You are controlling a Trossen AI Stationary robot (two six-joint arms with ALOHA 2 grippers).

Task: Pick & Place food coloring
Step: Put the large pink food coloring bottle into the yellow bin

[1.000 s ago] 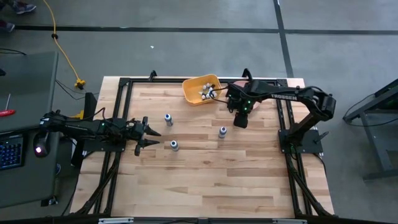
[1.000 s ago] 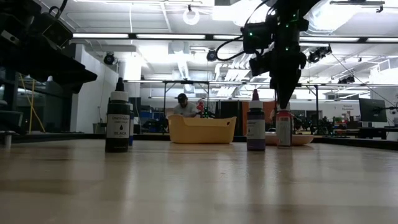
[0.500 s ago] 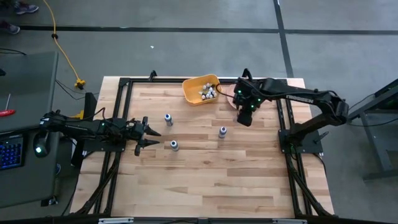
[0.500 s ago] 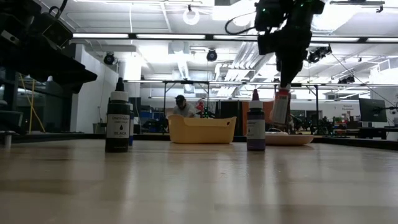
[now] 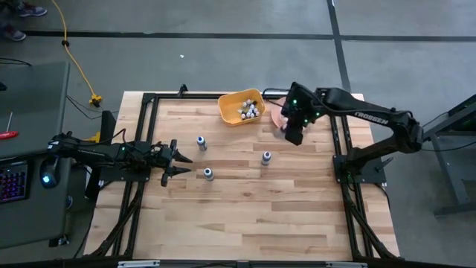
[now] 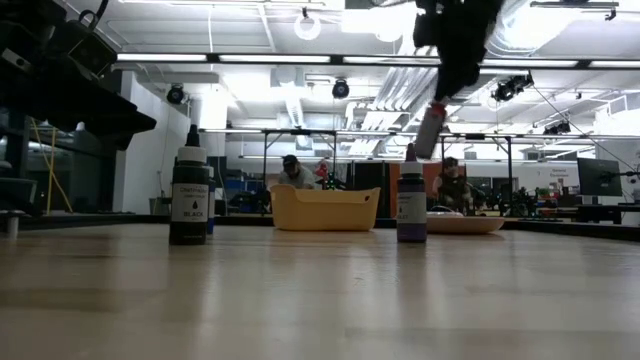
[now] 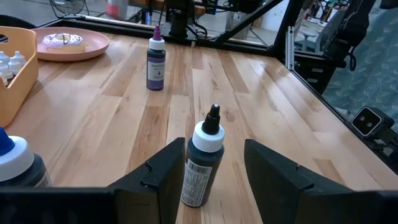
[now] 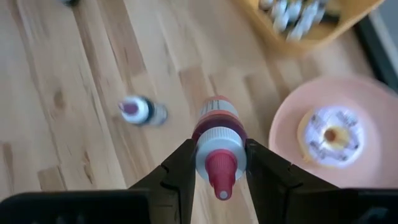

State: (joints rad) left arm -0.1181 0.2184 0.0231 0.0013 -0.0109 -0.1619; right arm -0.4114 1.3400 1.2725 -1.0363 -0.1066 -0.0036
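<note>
I have the right pincer [image 8: 219,163] clamped on one red-capped food coloring bottle [image 8: 219,149], lifted clear of the wooden table [image 5: 253,216]. In the low view the bottle [image 6: 430,128] hangs tilted, its long axis leaning off vertical; in the right wrist view its conical nozzle points back toward the camera. It is a small cylinder with a white collar and a dark red band.

Just beside the pincer lies one round pink plate [image 8: 348,99] bearing a single iced doughnut [image 8: 328,135]. Slightly further off sits one yellow plastic bin [image 5: 239,106], open-topped and holding a cluster of white-capped bottles, too small to count.

Three more bottles stand upright on the planks, well apart from the pincer: a purple one [image 7: 156,59], a black-capped one [image 7: 204,163] and a blue-capped one [image 5: 201,141].

The left pincer [image 5: 175,160] waits at the far side, its fingers part open just short of the black-capped bottle without touching it.
</note>
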